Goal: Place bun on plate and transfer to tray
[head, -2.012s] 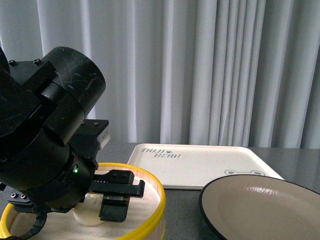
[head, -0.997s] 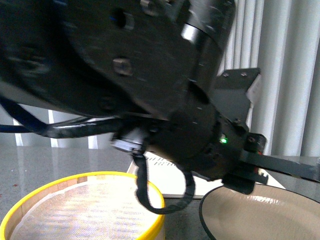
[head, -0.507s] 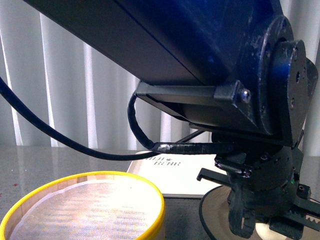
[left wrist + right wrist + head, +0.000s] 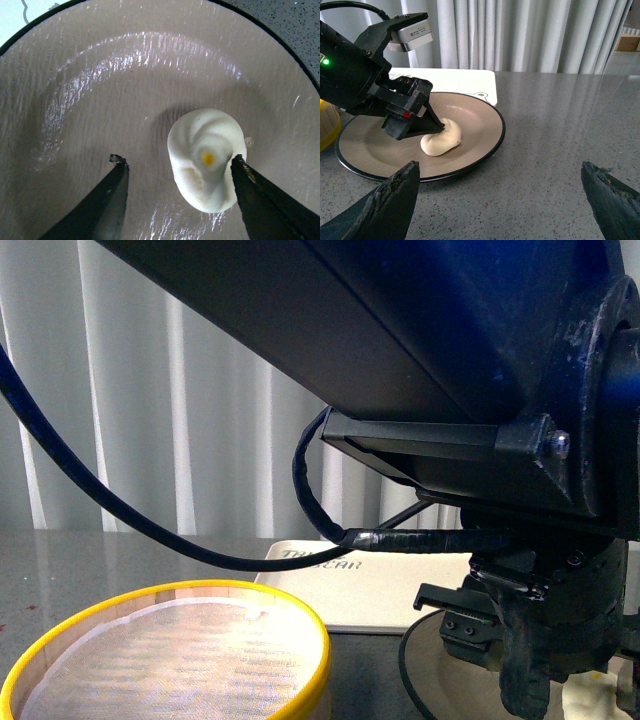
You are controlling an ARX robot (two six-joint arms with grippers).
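Note:
The cream-white bun [image 4: 207, 160] lies on the beige, black-rimmed plate [image 4: 100, 90], a little off its middle. My left gripper [image 4: 177, 160] hangs open just above the plate. The bun sits between its fingers, close to one finger and free of the other. The right wrist view shows the same: the bun [image 4: 440, 141] on the plate [image 4: 370, 145] under the left gripper [image 4: 412, 120]. My right gripper [image 4: 500, 167] is open and empty over the grey table, just beside the plate's rim. The tray [image 4: 390, 590] lies behind the plate [image 4: 430, 680].
The yellow-rimmed bamboo steamer basket [image 4: 300, 625] stands left of the plate, with no bun in it. My left arm fills most of the front view. Grey curtains hang behind the table [image 4: 560, 130]. The tray's corner also shows in the right wrist view [image 4: 470, 80].
My left arm swung from the steamer basket across to the plate. The bun, earlier in the basket, now lies on the plate with the jaws open around it.

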